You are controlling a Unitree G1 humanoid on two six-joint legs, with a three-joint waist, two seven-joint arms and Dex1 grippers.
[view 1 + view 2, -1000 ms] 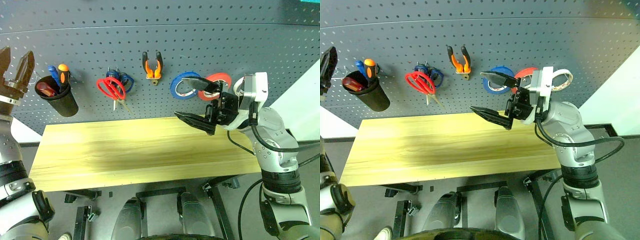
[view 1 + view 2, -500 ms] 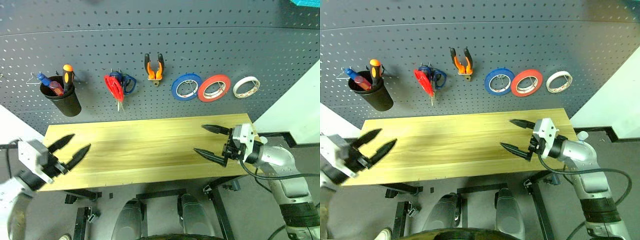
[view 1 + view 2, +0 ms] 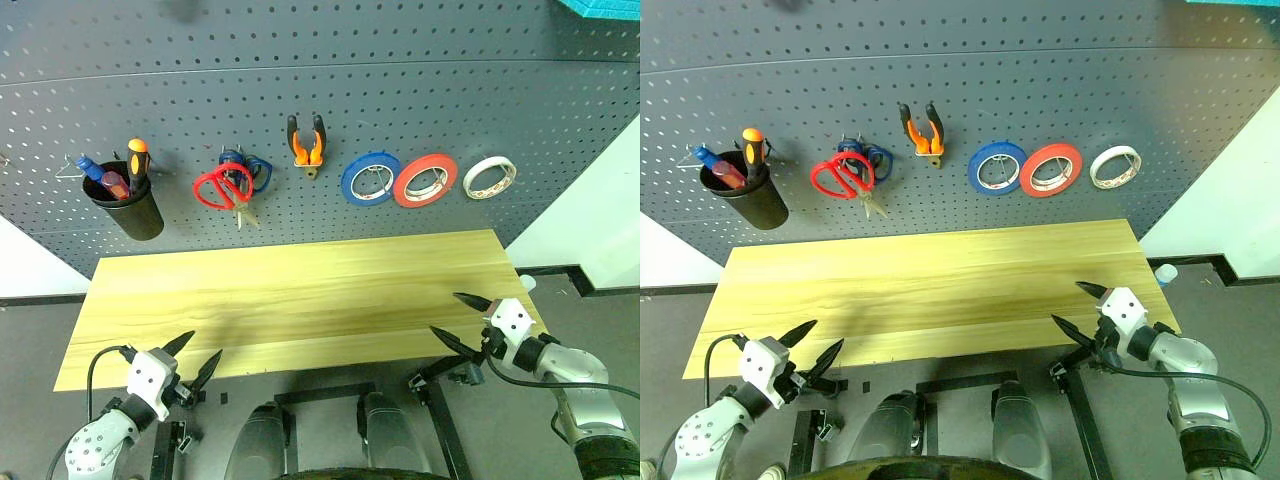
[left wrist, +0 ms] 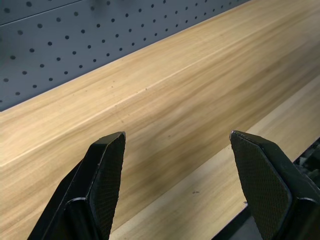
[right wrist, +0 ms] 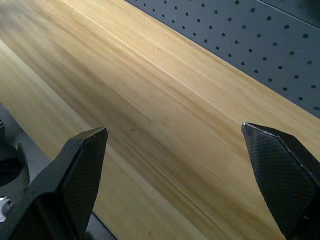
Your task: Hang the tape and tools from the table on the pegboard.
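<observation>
Both the left gripper [image 3: 197, 358] and right gripper [image 3: 461, 320] gape, holding nothing, at the worktop's [image 3: 300, 300] near edge. Tape [image 3: 490, 177] hangs on the pegboard [image 3: 300, 90] (scissors [image 3: 224, 186] and pliers [image 3: 306, 140] too).

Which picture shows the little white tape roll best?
The left eye view: the tape hangs whole on the pegboard, right of the red roll. The right eye view shows it much the same. The wrist views look at table and pegboard holes.

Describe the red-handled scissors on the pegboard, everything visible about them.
The red-handled scissors hang on the dark grey pegboard, left of the orange-and-black pliers. Two large red loop handles sit uppermost, spread sideways; the slim pale blades point down and slightly right, slightly apart. They overlap a pair of blue-handled scissors hanging just behind. The hook that carries them is hidden. No gripper is near them.
</observation>
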